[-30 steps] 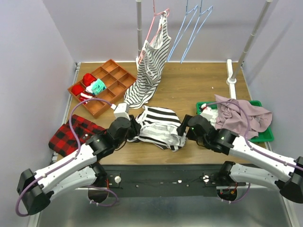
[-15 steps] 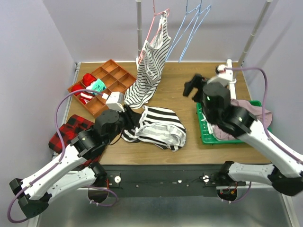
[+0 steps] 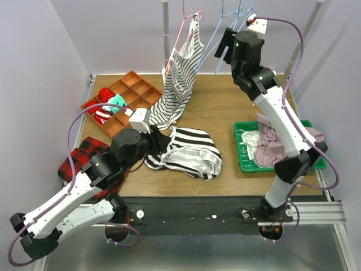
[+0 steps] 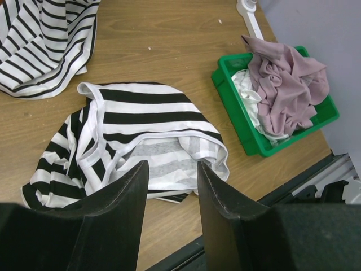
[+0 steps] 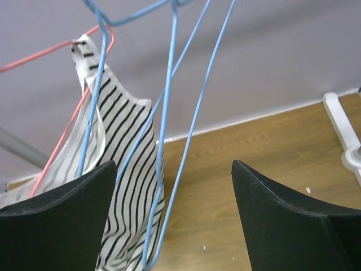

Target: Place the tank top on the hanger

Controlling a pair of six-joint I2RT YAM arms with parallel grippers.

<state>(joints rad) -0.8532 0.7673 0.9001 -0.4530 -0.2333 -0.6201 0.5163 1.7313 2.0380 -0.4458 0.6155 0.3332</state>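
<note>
Top external view: the right gripper (image 3: pixel 224 49) is raised high at the back, level with the light-blue wire hanger (image 3: pixel 207 51) that hangs from the rail. From the right wrist camera its two fingers (image 5: pixel 67 220) are spread wide. The blue wires of the hanger (image 5: pixel 167 113) run down through the gap between them without meeting either finger, and the lowest corner of the wire sits in the middle of that gap. Just to this gripper's left hangs a finer-striped tank top (image 3: pixel 179 79) on a pink hanger (image 3: pixel 186 25).

The left gripper (image 3: pixel 155 138) is well above the wooden table (image 3: pixel 225 107), at the left edge of the tank top (image 3: pixel 189 151). The left wrist view shows its fingers (image 4: pixel 121 197) parted with nothing between them. The tank top (image 4: pixel 141 130) lies crumpled flat on the wood ahead of and beneath the fingertips; they do not touch the cloth.

Well to the right of the left gripper stands a green bin (image 3: pixel 241 158) heaped with a mauve garment (image 3: pixel 285 141). An orange compartment tray (image 3: pixel 132 93) lies beyond it to the left, and a red plaid cloth (image 3: pixel 82 161) beside its arm.
</note>
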